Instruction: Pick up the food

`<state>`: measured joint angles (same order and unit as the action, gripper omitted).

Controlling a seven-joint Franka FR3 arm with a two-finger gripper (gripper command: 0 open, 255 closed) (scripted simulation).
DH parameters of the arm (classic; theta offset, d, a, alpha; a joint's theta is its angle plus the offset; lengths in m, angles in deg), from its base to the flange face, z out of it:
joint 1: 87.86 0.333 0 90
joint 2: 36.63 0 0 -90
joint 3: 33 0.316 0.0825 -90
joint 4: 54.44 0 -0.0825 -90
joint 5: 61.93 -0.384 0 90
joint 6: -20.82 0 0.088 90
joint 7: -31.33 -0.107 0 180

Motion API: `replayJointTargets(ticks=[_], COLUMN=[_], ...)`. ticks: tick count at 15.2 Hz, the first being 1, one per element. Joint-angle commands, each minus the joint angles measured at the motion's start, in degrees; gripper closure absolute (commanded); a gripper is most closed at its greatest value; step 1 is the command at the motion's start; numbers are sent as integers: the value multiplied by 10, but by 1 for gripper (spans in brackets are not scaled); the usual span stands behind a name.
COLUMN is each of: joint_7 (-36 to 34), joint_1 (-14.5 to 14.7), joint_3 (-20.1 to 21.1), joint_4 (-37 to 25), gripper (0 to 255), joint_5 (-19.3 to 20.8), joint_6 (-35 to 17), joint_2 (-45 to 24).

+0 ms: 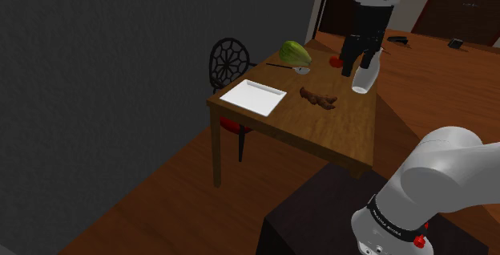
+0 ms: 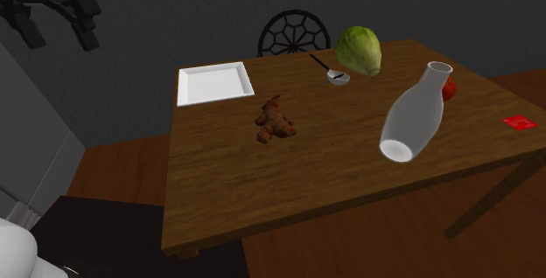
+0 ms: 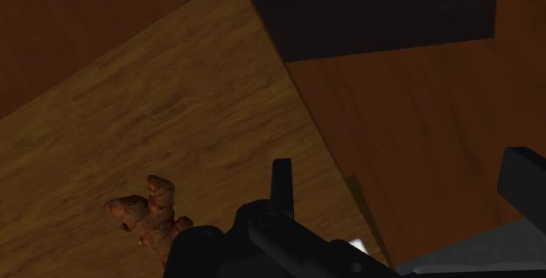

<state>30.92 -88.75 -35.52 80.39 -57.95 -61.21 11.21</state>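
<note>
The gripper (image 1: 357, 69) is hanging up in the air, its two fingers standing wide apart and holding nothing. The brown knobbly root (image 1: 318, 97) is lying on the wooden table (image 1: 336, 137), between the white tray (image 1: 253, 97) and the white vase (image 1: 364, 78).

A wooden worktop (image 1: 320, 129) stands on a reddish-brown wooden floor (image 1: 160, 205) beside a dark grey wall (image 1: 96, 53). A black chair (image 1: 231, 61) with a round openwork back sits at the worktop's far edge. The light is dim.
</note>
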Motion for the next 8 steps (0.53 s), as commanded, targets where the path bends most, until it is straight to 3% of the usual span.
replayJointTargets(ticks=[1,8], joint_7=[0,75], joint_1=[0,-10], joint_3=[0,-71], joint_4=[0,28], gripper=[0,0], joint_5=[0,42], joint_6=[0,-117], joint_2=[0,-78])
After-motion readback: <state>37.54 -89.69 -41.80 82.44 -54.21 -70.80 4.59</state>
